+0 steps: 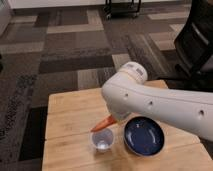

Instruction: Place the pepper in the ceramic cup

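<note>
While the white arm hides most of it, the tool sits clamped on the pepper, a slim, tapered orange-red piece slanting down-left from the tool. Its tip hangs over the rim of the ceramic cup, small, white and round. The dark blue dish rests on the wooden desk just right of the cup.
</note>
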Available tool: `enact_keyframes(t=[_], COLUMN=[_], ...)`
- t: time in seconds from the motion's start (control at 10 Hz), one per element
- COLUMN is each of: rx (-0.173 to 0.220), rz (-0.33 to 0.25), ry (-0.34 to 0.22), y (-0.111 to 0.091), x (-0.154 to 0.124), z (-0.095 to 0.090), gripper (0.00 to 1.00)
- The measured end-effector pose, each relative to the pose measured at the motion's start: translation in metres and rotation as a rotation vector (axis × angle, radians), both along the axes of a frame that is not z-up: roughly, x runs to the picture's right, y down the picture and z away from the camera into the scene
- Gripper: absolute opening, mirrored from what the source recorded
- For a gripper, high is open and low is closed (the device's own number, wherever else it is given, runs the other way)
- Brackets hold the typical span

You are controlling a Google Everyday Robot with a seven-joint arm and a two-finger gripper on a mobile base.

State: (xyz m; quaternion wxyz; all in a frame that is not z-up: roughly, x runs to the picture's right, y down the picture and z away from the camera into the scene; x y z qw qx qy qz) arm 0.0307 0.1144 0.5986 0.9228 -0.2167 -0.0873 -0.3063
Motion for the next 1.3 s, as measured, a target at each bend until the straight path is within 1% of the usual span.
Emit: enact_keyframes(t=[0.1, 0.2, 0.4, 0.6, 0.7, 0.8, 1.0, 1.3], rx=[-0.006, -0.011, -0.046, -0.079, -0.085, -0.105, -0.132, -0.163], rz=[-0.025, -0.042, -0.070, -0.101, -0.106, -0.118, -0.141, -0.148], ry=[-0.039, -0.068, -0.129, -0.170, -0.173, -0.179, -0.189, -0.188], y=[0.008, 0.014, 0.032, 0.047, 0.050, 0.057, 0.067, 0.073], x=[-0.014, -0.021, -0.033, -0.035, -0.035, -0.033, -0.031, -0.028], z=[-0.001, -0.004, -0.010, -0.012, -0.012, -0.011, -0.010, -0.004], gripper=[0.00, 0.00, 0.00, 0.00, 0.00, 0.00, 0.00, 0.00])
